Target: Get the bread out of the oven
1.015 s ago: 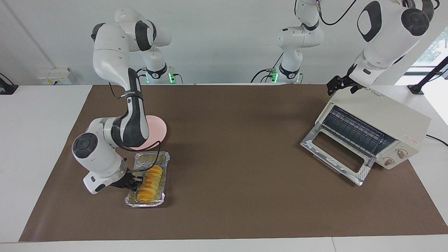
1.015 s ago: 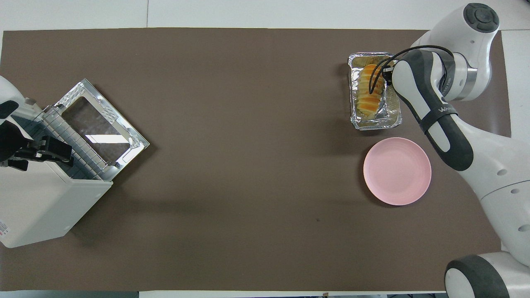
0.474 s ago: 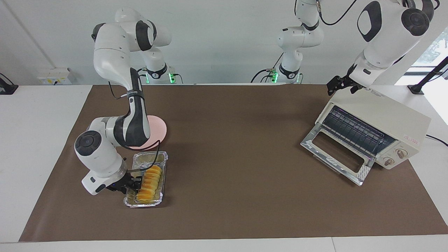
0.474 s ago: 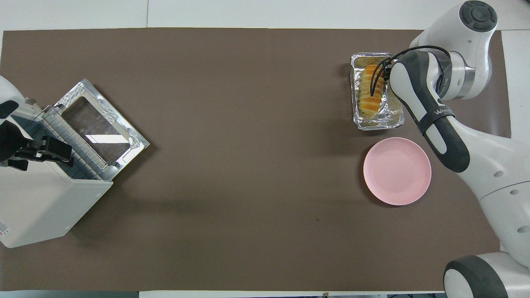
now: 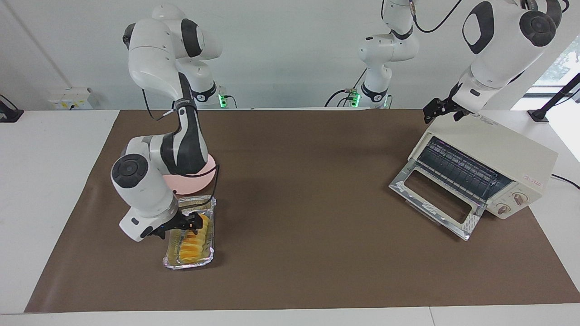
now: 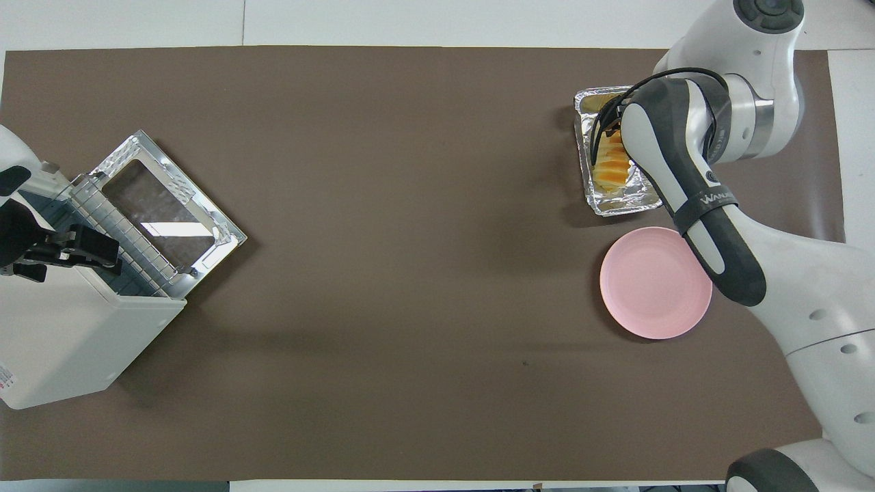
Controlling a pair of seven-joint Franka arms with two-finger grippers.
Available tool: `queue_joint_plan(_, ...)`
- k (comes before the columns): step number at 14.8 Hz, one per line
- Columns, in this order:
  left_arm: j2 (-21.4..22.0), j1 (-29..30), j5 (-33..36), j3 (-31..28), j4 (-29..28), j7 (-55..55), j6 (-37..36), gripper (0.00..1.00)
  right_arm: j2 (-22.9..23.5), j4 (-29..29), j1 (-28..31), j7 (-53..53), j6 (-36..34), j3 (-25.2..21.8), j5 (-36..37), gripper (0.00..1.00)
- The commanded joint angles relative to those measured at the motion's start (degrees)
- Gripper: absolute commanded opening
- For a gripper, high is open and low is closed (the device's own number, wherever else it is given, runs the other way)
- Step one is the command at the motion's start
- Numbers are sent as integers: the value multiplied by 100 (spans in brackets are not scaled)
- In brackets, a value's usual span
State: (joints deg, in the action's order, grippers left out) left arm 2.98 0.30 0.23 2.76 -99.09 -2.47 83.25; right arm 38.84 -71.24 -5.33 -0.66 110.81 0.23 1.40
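Golden-yellow bread (image 5: 195, 240) lies in a crinkled foil tray (image 5: 209, 259) on the brown mat (image 5: 308, 253), at lower left of the facing view and upper right of the overhead one. From my remote station I see the right gripper (image 5: 189, 222) hanging low over the loaf's upper end, its dark fingers close to the bread; whether they stand wide or narrow I cannot tell from either view, and I see nothing lifted between them. A pink plate (image 6: 649, 294) sits just beside the tray, nearer to the robots, partly covered by the right arm's forearm in the facing view.

At right of the facing frame stands the cream-white oven (image 5: 489, 163), its glass door (image 5: 437, 199) dropped open onto the mat and its wire rack (image 6: 123, 249) bare. The left gripper (image 5: 442, 110) waits over the oven's top edge, at upper right of that frame; its fingers, too, I cannot read as open or closed. Bread and oven lie well apart, at opposite ends of the mat.
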Motion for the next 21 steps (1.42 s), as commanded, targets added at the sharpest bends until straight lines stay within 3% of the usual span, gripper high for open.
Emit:
queue_joint_plan(1,115,58,-111,14,-66,19,-11,100,-43,-249,-82,302,167,12,229,100)
queue_joint_plan(5,115,58,-111,14,-66,19,-11,100,-368,-1207,-109,312,1002,12,396,100)
queue_joint_plan(11,115,58,-111,14,-66,19,-11,100,-368,-1358,-109,452,1249,30,396,97)
queue_joint_plan(13,115,58,-111,14,-66,19,-11,100,-377,-1393,-74,444,1337,30,379,75)
queue_joint_plan(17,115,58,-111,14,-66,19,-11,100,-447,-1708,-47,435,1732,39,309,0)
queue_joint_plan(21,115,58,-111,14,-66,19,-11,100,-456,-1709,-39,417,1768,39,300,0)
